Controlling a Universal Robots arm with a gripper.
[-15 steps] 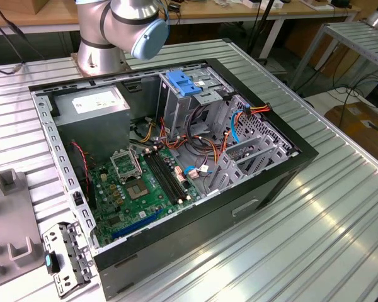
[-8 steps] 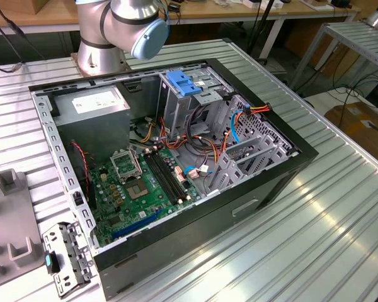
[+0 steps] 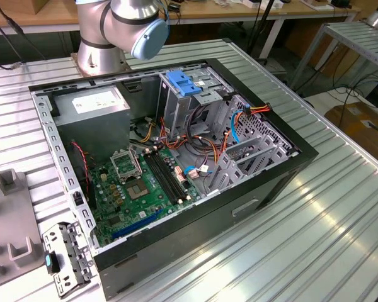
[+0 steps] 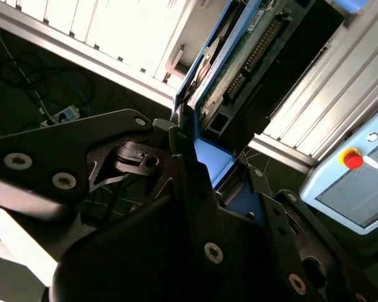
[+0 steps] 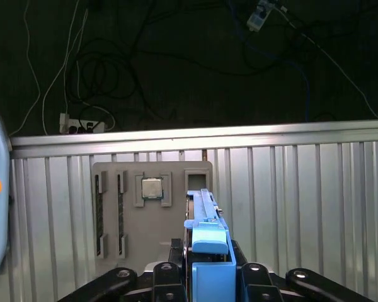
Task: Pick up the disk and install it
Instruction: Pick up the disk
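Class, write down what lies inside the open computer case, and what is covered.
Inside the computer case: green motherboard, grey power supply, coloured cables, blue latch plate atop the drive cage. Cage and cables cover whatever lies beneath. The gripper holds the disk.

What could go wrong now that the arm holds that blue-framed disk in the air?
The end effector grips the disk by one end; if it slips, it may fall toward the grey tray holding a processor chip. In the exterior view, loose orange and red cables crowd the space beside the metal drive cage in the computer case; they might snag or block the disk.
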